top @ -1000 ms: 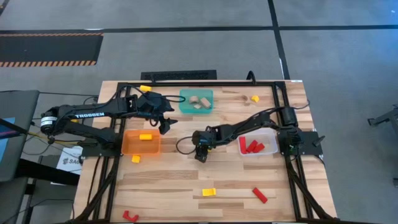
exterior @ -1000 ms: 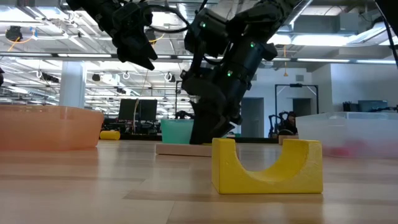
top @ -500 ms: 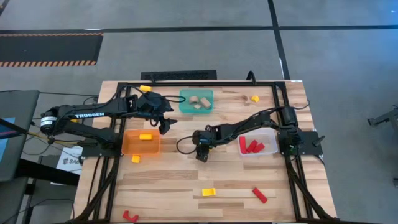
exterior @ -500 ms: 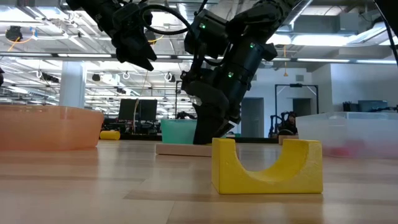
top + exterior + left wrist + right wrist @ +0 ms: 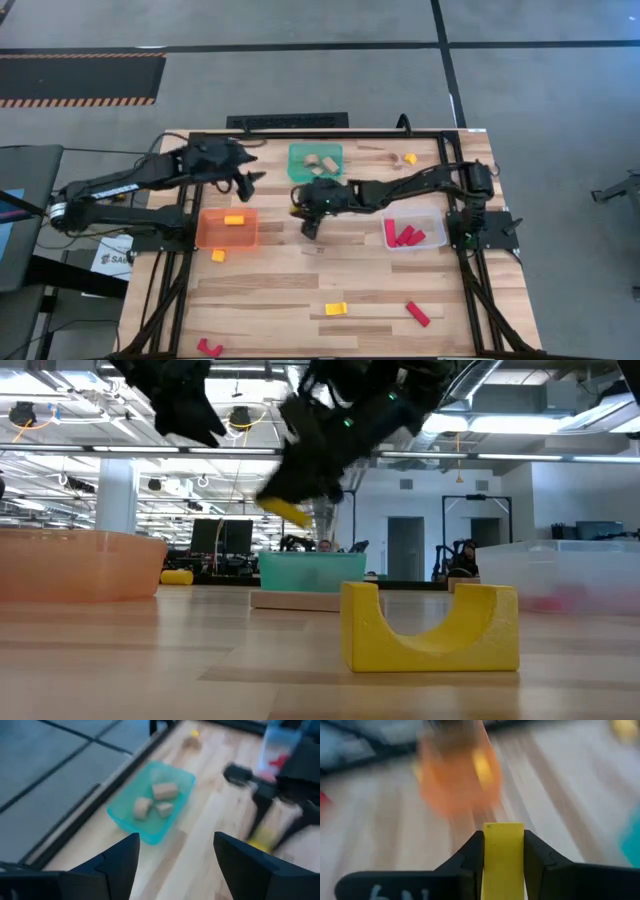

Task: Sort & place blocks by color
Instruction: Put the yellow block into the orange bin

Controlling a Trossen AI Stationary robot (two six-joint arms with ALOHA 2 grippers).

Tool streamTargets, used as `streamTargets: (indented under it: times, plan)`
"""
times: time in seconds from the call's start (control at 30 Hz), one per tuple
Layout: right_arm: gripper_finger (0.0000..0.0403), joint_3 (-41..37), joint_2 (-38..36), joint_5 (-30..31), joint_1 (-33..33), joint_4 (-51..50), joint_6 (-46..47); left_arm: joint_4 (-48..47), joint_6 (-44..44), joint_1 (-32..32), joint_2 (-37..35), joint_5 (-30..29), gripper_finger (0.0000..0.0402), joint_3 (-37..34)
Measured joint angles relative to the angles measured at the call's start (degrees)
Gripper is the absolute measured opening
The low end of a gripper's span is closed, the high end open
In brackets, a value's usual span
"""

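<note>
Right gripper (image 5: 503,847): raised above the middle of the table (image 5: 270,300), between the teal bin and the orange bin; fingers (image 5: 470,851) pinching a yellow block (image 5: 503,860) on its two sides.
Yellow block, held: off the table surface, seen in the low view hanging below the gripper; a flat-faced bar end in the right wrist view.
Left gripper (image 5: 175,860): up over the back left part of the table, just left of the teal bin; fingers (image 5: 122,862) spread apart with nothing between them.
Teal bin (image 5: 297,165): back centre of the table — holds three tan wood blocks (image 5: 152,800).
Orange bin (image 5: 215,238): left of centre — holds one yellow block (image 5: 234,219).
Clear bin (image 5: 432,215): right side — holds several red blocks (image 5: 405,236).
Loose blocks, front: yellow arch (image 5: 428,627) near the front centre; red bar (image 5: 417,313) to its right; red piece (image 5: 208,347) at the front left edge.
Loose blocks, other: small yellow block (image 5: 218,255) just in front of the orange bin; yellow block (image 5: 234,142) at the back left; tan piece and small yellow block (image 5: 409,158) at the back right.
Writing: 'TROSSEN' on the left arm; none can be read on the bins; a white label (image 5: 108,262) beside the table on the left carries dark letters, too small to read.
</note>
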Motion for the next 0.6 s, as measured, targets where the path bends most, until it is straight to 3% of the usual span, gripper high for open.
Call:
streamTargets:
  times: [0.17,0.6]
  plan:
    - [0.0106,7.70,7.04,-5.38,-0.36,11.65,-0.40,-0.66,-0.36,2.67,-5.46,0.58,0.0228,0.00]
    - [0.0107,45.33,32.46,-12.66,-0.68,9.07,0.22,-8.23,-0.51,4.26,-9.33,0.84,0.0217,-0.07]
